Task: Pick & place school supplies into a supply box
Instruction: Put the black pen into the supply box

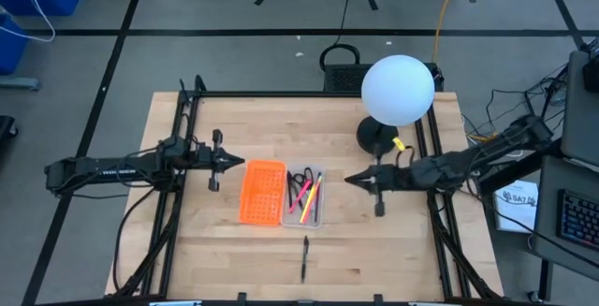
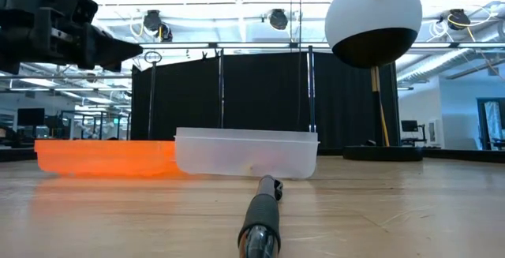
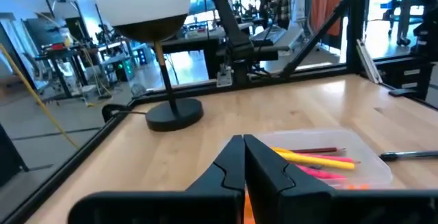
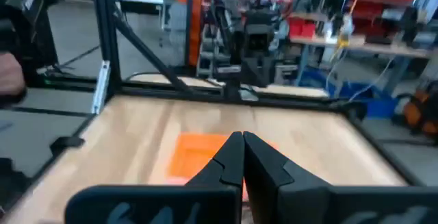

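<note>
Wooden table (image 1: 374, 250) takes up the middle and lower part of the high view, with the clear supply box (image 1: 304, 196) near its middle, touching the orange perforated tray (image 1: 262, 192) on its left. Inside the box lie a yellow pencil (image 1: 312, 198), pink pens (image 1: 300, 194) and a dark one, side by side. One black pen (image 1: 304, 258) lies alone on the bare wood, near the front edge and apart from the box. Left gripper (image 1: 237, 163) hovers beside the orange tray, fingers pressed together and holding nothing. Right gripper (image 1: 351, 181) hovers just right of the box, likewise closed and empty. Behind it stands a lamp with a white globe (image 1: 398, 90).
</note>
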`<state>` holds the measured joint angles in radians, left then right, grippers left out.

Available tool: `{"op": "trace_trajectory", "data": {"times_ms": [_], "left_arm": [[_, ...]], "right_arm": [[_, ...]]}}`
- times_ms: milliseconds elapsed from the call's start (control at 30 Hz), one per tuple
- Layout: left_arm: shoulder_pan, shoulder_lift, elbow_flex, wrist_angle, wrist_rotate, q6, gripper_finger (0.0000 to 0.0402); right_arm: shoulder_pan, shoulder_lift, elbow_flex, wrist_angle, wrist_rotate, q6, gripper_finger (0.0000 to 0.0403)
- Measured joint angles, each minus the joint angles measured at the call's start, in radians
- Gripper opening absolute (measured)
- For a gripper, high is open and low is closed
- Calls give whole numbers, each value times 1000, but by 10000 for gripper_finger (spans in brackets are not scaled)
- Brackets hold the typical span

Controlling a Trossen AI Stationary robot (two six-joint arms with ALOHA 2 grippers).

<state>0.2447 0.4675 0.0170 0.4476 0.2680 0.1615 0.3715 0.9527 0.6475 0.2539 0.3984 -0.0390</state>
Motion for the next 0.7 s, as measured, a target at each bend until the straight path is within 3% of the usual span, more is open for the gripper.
{"op": "trace_trajectory", "data": {"times_ms": [300,433,567,700], "left_arm": [[-2,2,0,-93,-40,63,6],[-36,-24,-6,-115,84,169,5],[-80,-117,-6,-155,106,171,3],[-127,-262,-6,-236,107,176,3]], "right_arm": [[73,502,501,-319,48,270,0],[115,703,725,-433,50,339,0],[175,820,889,-412,146,335,0],[231,868,948,-392,275,369,0]]}}
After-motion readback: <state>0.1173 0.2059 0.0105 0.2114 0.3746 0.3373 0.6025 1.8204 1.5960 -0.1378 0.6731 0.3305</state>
